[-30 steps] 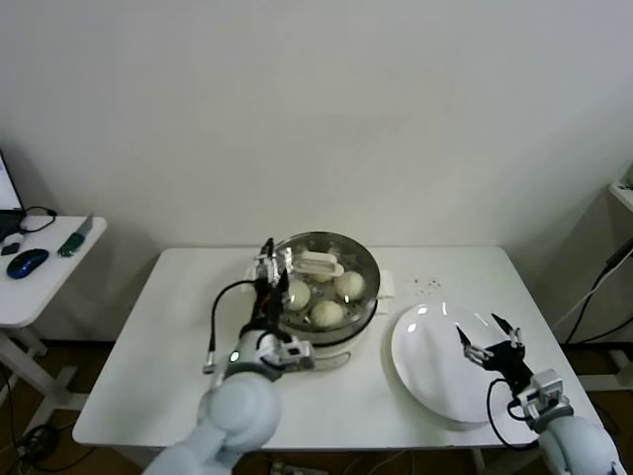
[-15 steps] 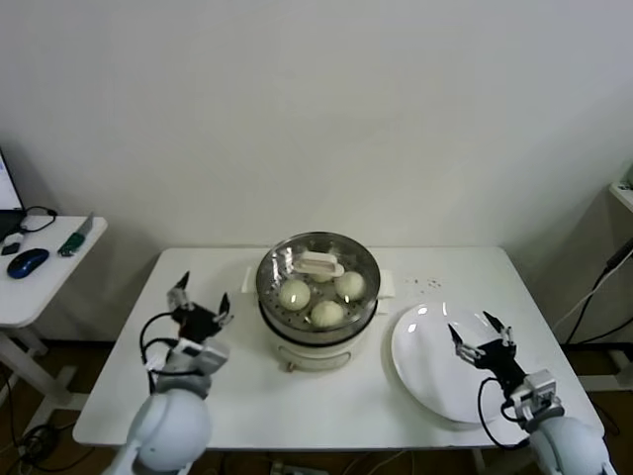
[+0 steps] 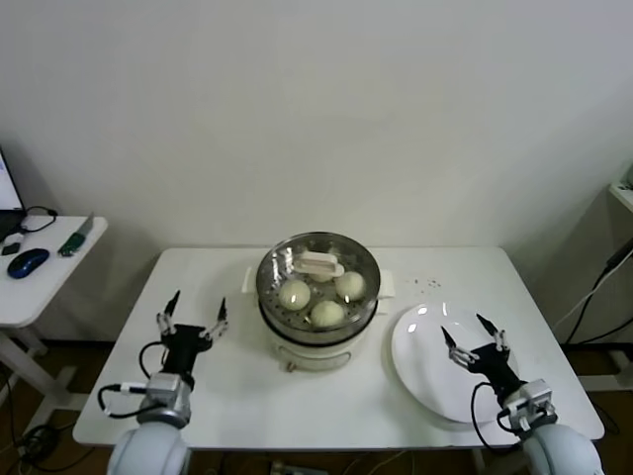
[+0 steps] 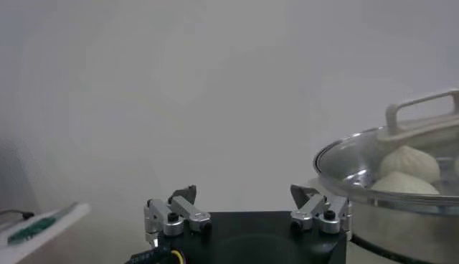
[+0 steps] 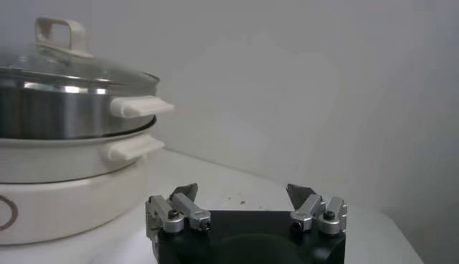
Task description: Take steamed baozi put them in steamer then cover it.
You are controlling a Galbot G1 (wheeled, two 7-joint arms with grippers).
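Cover (image 3: 318, 265) sits on the steamer (image 3: 317, 297) mid-table, baozi (image 3: 295, 294) inside under the glass. Left gripper (image 3: 191, 317) left of the steamer – released, holding nothing. Right gripper (image 3: 473, 337) over the plate (image 3: 435, 391) – spread wide, holding nothing.

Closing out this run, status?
Left gripper open, empty, beside steamer. Right gripper open over plate. Cover on, baozi inside. Nothing in the way.
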